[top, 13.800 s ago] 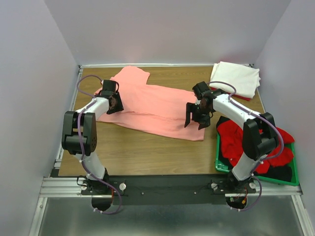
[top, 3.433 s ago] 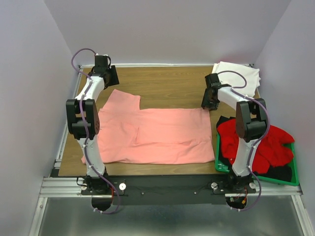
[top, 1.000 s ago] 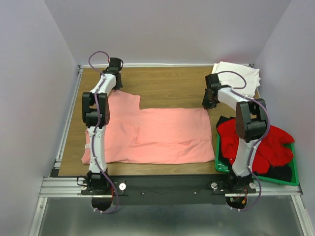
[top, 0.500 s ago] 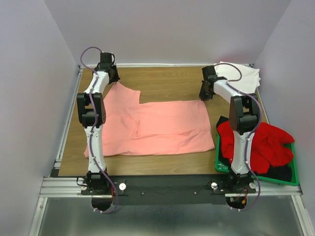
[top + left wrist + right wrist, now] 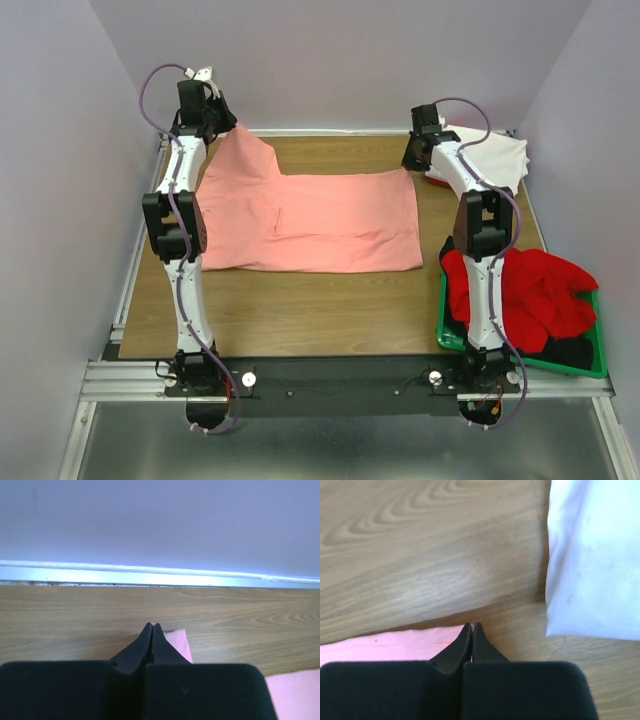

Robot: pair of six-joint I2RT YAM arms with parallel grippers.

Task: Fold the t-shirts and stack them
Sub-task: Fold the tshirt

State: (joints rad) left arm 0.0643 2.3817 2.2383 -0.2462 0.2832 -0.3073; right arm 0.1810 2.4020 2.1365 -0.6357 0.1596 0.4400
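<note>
A spread t-shirt point(image 5: 310, 215) lies across the far half of the counter point(image 5: 330, 310). Its far-left corner is raised off the surface at the left gripper point(image 5: 218, 120) and its far-right corner is at the right gripper point(image 5: 410, 163), both with jaws pinched together on the cloth edge. Just right of that corner, at the counter's far right, sits a folded t-shirt point(image 5: 490, 160). Before it, along the right edge, a crate point(image 5: 447, 338) holds heaped t-shirts point(image 5: 540, 295)

The dark shirt point(image 5: 575, 352) lies mostly hidden under the red shirt point(image 5: 545, 295) in the green crate point(image 5: 443, 325). The white shirt point(image 5: 595, 555) runs off the edge of the right wrist view. The left gripper point(image 5: 152, 626) covers most of the pink shirt point(image 5: 181, 647) corner.
</note>
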